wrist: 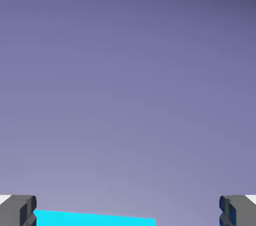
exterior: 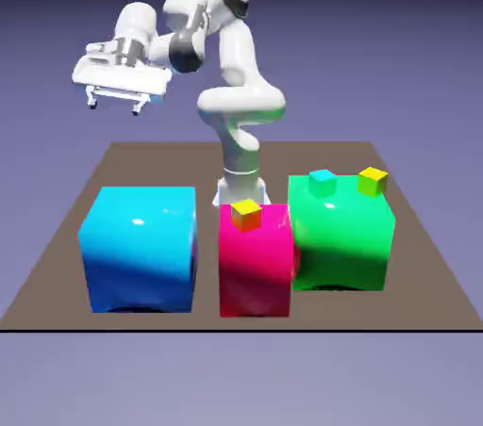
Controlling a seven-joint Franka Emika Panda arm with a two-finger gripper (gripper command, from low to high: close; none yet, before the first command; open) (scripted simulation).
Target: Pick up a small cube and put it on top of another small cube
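Three tiny cubes in sight, none of them purple: target hidden.
Jaws (exterior: 117, 105) hang released and empty, high above the worktop's (exterior: 57, 254) far left; the lime-sided yellow-topped cube (exterior: 374, 180) tops the green block (exterior: 341, 236), so mistaking the orange-sided cube (exterior: 247, 215) or cyan cube (exterior: 323, 179) threatens.

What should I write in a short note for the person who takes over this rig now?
Gripper: open, empty, high above the table at the exterior view's left.
Lime-sided cube with yellow top: on the big green block, beside a tiny cyan cube.
Orange-sided cube: on the magenta block.
Purple cube: in neither view; perhaps hidden.
Done: nothing picked or stacked.
Left: find the purple cube, grasp it, set it on the lime-sided cube.
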